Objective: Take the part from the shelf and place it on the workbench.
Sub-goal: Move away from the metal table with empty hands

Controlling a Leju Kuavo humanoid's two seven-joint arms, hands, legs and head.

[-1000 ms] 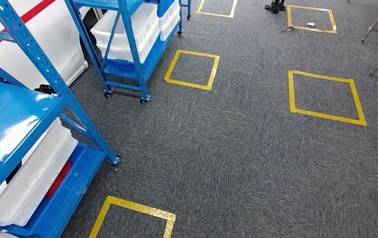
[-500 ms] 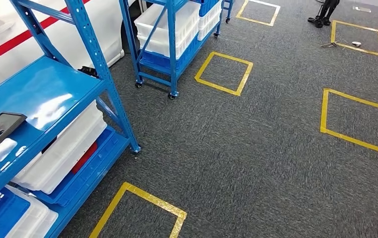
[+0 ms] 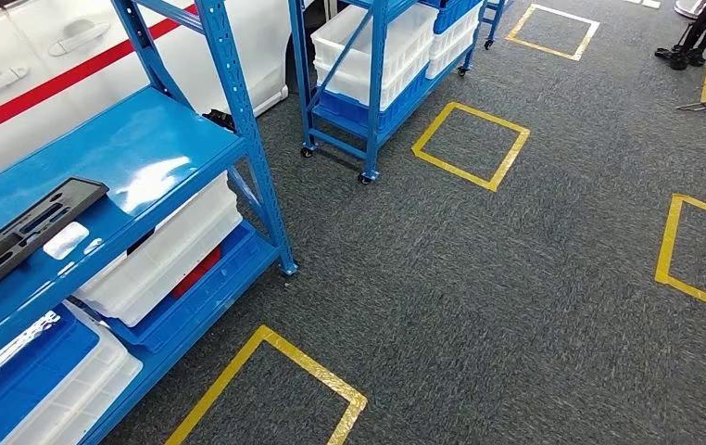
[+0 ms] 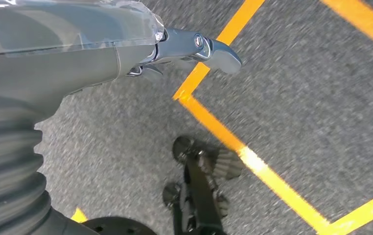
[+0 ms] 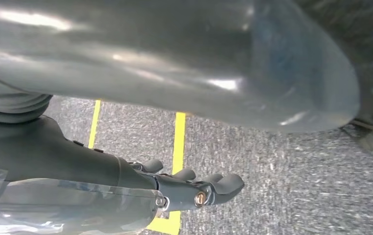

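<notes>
the task looks to be at its very start. the flat black plastic part with long slots (image 3: 25,232) lies on the glossy blue metal shelf (image 3: 145,153) at about nine o'clock in the head view, beside patches of light glare, and nothing is touching it. picking it up, carrying it and setting it down on a tabletop are all left to do; no tabletop can be seen from here.

the head view gives the layout: white plastic bins (image 3: 159,260) on the lower level of the shelf, a second blue wheeled rack (image 3: 377,65) at about twelve o'clock, and yellow tape squares (image 3: 470,144) on the grey carpet (image 3: 479,278). a person's dark shoes (image 3: 687,56) stand at about two o'clock.

the wrist views add what the head view lacks, namely the arms. the left robot hand (image 4: 194,46) hangs over the carpet and a yellow tape line, its fingers loosely curled and holding nothing. the right robot hand (image 5: 194,188) also hangs over carpet and tape, fingers lying straight side by side, empty. neither wrist view takes in the shelf or the part.
</notes>
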